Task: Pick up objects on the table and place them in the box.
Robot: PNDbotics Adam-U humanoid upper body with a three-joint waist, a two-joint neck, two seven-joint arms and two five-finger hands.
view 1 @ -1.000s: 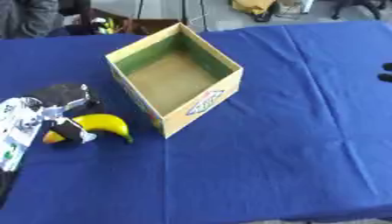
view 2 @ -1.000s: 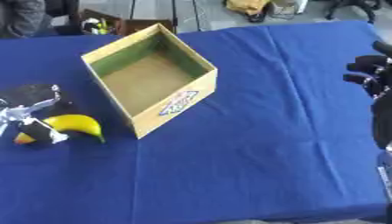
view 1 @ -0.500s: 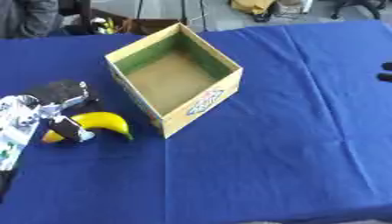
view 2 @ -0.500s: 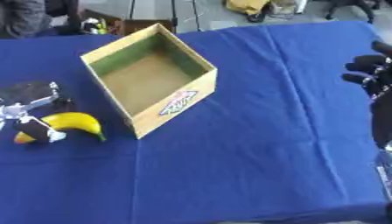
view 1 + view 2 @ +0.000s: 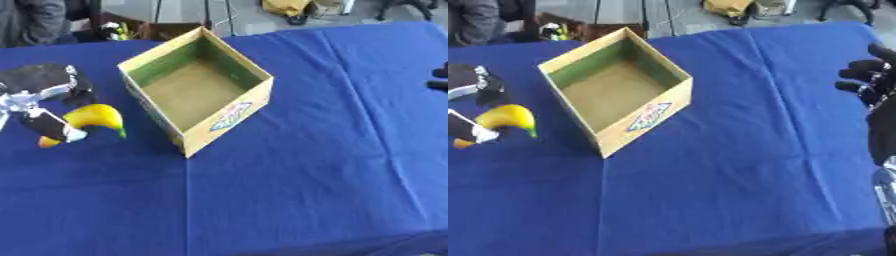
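A yellow banana (image 5: pixel 93 116) hangs just above the blue table (image 5: pixel 306 180) at the left, with my left hand (image 5: pixel 39 82) shut on it, dark fingers (image 5: pixel 50 126) wrapped across its lower end. A small orange bit (image 5: pixel 48 142) shows just under those fingers. To the right of the banana stands the open cardboard box (image 5: pixel 229 117), green inside its walls and with nothing in it. My right hand (image 5: pixel 874 80) hovers at the right edge of the table, fingers relaxed and holding nothing.
Blue cloth covers the whole table, with wide bare room in front of and to the right of the box. Past the far edge lie a brown carton (image 5: pixel 166 30), a yellow bag (image 5: pixel 284 6) and floor clutter.
My left hand has risen with the banana in it. The box and my right hand have stayed in place.
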